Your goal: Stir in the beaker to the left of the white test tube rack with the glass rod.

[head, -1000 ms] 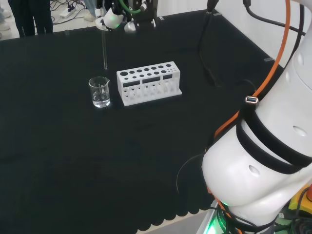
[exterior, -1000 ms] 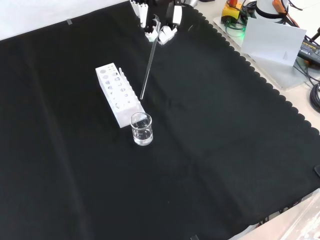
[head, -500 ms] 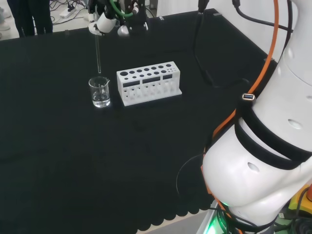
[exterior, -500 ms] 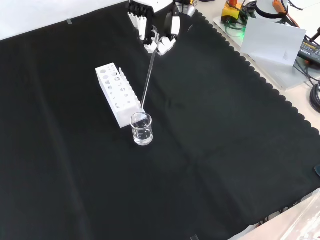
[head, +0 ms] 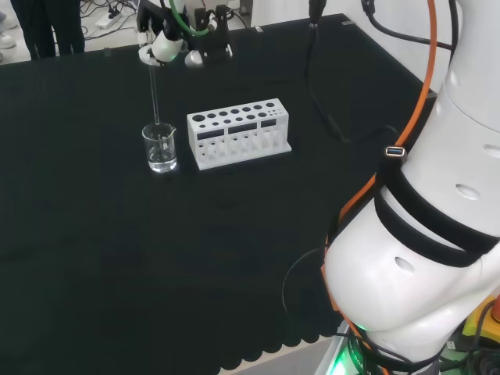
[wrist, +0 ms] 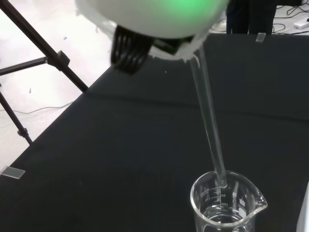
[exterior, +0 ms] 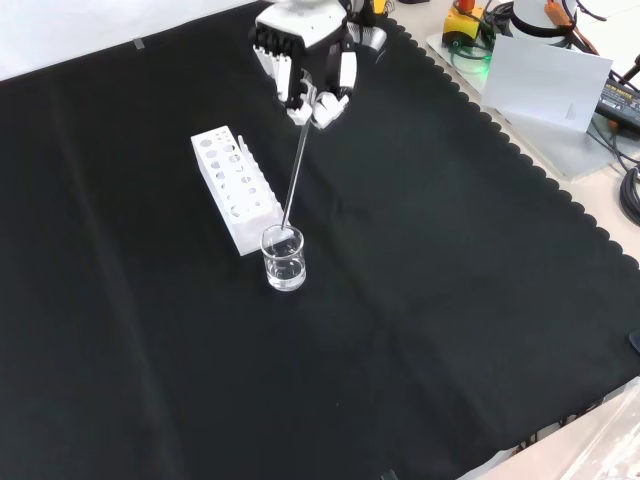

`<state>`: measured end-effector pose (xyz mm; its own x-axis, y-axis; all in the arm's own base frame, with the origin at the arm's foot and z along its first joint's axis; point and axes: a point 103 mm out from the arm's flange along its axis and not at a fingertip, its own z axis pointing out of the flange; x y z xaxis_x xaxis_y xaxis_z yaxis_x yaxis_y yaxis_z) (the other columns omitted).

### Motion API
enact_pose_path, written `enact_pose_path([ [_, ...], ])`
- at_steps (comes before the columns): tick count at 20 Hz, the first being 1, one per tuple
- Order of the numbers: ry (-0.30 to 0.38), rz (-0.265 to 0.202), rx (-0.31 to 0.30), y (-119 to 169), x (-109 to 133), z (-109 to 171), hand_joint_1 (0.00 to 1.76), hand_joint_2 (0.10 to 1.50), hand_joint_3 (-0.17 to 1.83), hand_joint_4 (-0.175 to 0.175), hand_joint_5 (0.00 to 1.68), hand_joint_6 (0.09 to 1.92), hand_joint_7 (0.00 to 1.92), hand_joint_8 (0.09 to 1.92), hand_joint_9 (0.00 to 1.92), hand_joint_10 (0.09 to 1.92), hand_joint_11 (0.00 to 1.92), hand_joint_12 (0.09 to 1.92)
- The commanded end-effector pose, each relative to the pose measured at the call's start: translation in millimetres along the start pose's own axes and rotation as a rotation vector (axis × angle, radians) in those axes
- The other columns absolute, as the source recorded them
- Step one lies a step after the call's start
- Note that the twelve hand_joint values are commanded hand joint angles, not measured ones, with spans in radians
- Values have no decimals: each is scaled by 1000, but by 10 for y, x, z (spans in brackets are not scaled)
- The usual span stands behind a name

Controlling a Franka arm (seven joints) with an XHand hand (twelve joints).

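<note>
Above the far end of the black cloth-covered bench (exterior: 480, 300): black-and-white robot hand (exterior: 305, 55), fingers curled around the top of a long clear glass rod (exterior: 294, 175). Rod tip sits just inside the rim of the small clear glass beaker (exterior: 283, 258), beside the white plastic test tube rack (exterior: 235, 185). Risk: slanted rod may knock the rim and tip the beaker. Graduation print on beaker, unreadable.

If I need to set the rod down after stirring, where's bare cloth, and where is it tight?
In the front view, bare black cloth spreads right of the beaker to the scalloped edge, and below it. It is tight only where the beaker stands close against the end of the white test tube rack, with the glass rod held in the hand slanting down to the beaker's mouth.
</note>
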<state>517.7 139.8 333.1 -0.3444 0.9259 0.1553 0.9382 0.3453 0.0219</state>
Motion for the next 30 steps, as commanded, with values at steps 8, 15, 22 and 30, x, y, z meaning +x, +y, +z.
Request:
enact_pose_path([
  [8,-6,-29,2,108,26,204,1224,547,856,-175,1294,723,1625,887,1919,531,1887,467],
  [15,0,-53,26,150,-103,355,1224,547,856,-175,1294,723,1626,887,1920,531,1887,471],
  [22,-10,-57,56,208,-219,472,1224,547,855,-175,1293,724,1626,888,1920,531,1886,475],
  [30,-1,-98,83,189,-229,565,1224,548,855,-175,1293,724,1626,888,1920,531,1886,478],
])
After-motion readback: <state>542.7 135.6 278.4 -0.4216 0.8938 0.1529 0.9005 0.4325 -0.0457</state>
